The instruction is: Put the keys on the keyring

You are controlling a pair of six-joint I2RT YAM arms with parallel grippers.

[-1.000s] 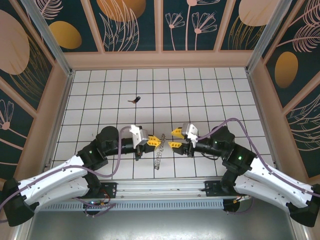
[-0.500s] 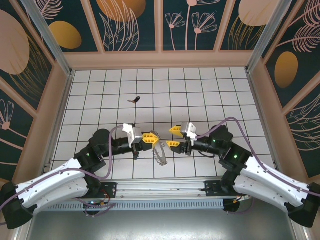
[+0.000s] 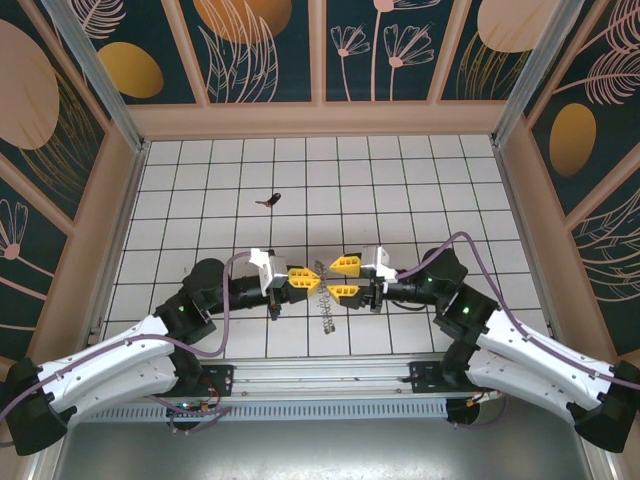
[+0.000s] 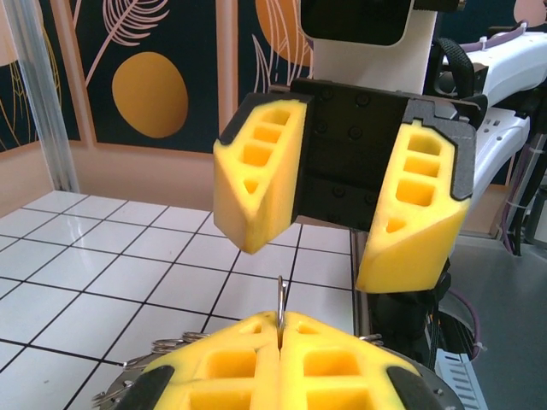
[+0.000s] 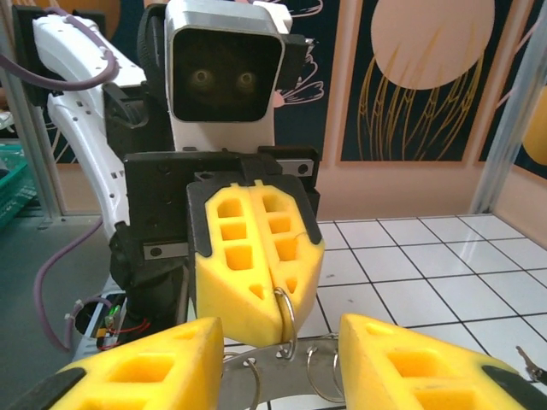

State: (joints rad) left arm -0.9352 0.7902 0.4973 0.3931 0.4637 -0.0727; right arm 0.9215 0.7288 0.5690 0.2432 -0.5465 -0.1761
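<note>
Half a second ago my right gripper (image 3: 336, 278) stood off from the keyring (image 3: 325, 303) with a clear gap. Now it has come back in, and its yellow fingers reach either side of the top of the ring, nose to nose with my left gripper (image 3: 302, 279). Its jaws have narrowed a little on the way but are still parted, with nothing pinched between them. In the right wrist view the ring's flat strip and two of its small loops (image 5: 288, 318) sit in the gap between my fingers. My left jaws are pressed shut on the keyring, and a thin wire of it (image 4: 280, 301) pokes up from the seam between their pads while the rest droops below. I judge this a second hold being lined up on the ring, to steady or spread it. No threading has begun: the keys (image 3: 270, 200) lie on the tiles well away from the keyring, on its far side and to the left, untouched by either gripper.
</note>
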